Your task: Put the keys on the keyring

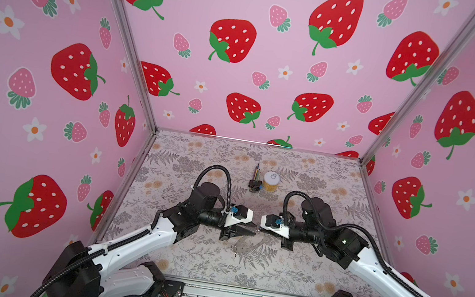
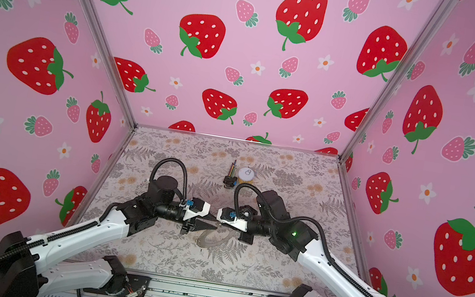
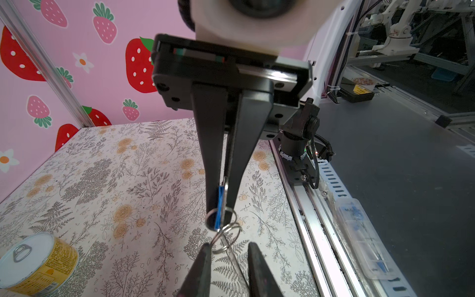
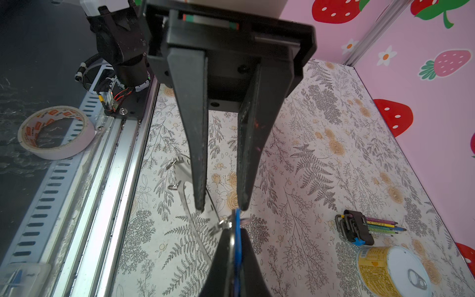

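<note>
Both top views: camera sits high at front, looks down and forward
Far off; whole table and pink back wall fit in
Both top views nearly same picture, both show can
Left wrist view: camera on left arm, very close, faces right gripper
Right wrist view: camera on right arm, very close, faces left gripper, looks other way
Wrist views look at each other; share blue key, can, front rail, flowery table
Can shows in all four

text: none legible | can label — blurred | tape print — blurred
</note>
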Motion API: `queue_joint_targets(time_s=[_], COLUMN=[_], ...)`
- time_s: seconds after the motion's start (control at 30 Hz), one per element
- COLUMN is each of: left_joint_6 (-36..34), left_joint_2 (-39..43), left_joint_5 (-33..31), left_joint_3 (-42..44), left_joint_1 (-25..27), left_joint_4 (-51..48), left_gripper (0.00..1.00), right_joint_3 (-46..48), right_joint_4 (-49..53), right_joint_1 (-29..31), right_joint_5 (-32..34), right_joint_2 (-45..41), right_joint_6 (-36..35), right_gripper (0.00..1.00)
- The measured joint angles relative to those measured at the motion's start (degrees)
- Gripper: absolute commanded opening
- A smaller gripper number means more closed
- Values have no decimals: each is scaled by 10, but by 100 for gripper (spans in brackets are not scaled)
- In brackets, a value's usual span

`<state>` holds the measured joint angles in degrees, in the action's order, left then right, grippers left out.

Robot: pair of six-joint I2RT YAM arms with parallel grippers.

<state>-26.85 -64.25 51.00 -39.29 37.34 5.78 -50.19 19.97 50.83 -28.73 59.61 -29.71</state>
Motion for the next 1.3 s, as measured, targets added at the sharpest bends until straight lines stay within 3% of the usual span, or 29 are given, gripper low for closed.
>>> queue_joint_targets(time_s=[0.43,0.8,0.87,1.3], left_joint_6=[25,34,35,26], left_joint_2=[-12,-11,-11,1], left_joint_5=[7,7,7,-14], left_joint_3=[0,0,0,0], left_joint_1=[1,2,2,2], left_joint_4=[23,43,46,47], left_gripper=[23,7,0,0], right_joint_3=[0,0,0,2], right_joint_4=[-11,-16,-16,-13], right_joint_1=[0,0,0,1], right_joint_5=[-2,2,3,51], right_joint_2=[-2,-5,-7,-25], right_joint_6=[-2,-1,-1,14], right_gripper=[0,0,0,0])
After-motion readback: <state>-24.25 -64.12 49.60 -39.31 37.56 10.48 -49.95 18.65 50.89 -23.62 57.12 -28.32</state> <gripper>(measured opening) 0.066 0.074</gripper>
